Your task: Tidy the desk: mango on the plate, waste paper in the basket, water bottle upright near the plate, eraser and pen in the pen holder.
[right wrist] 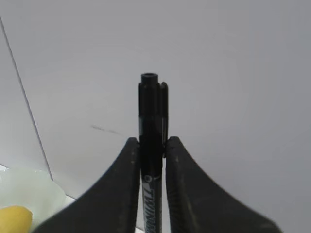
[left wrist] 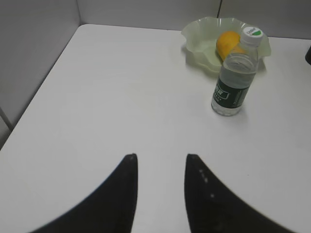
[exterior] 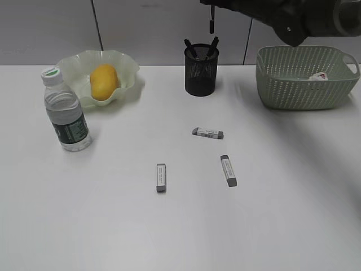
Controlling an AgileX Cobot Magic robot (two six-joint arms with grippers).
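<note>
The yellow mango lies in the pale green plate at the back left. The water bottle stands upright just in front of the plate. Two pens stick out of the black mesh pen holder. Above it a black pen hangs upright, and my right gripper is shut on this pen. Three erasers lie on the desk: one mid-desk, one to its right front, one to the left. The waste paper is in the green basket. My left gripper is open over bare desk.
My right arm reaches in from the top right, above the basket. In the left wrist view the bottle and the plate stand well ahead to the right. A grey wall runs behind the desk.
</note>
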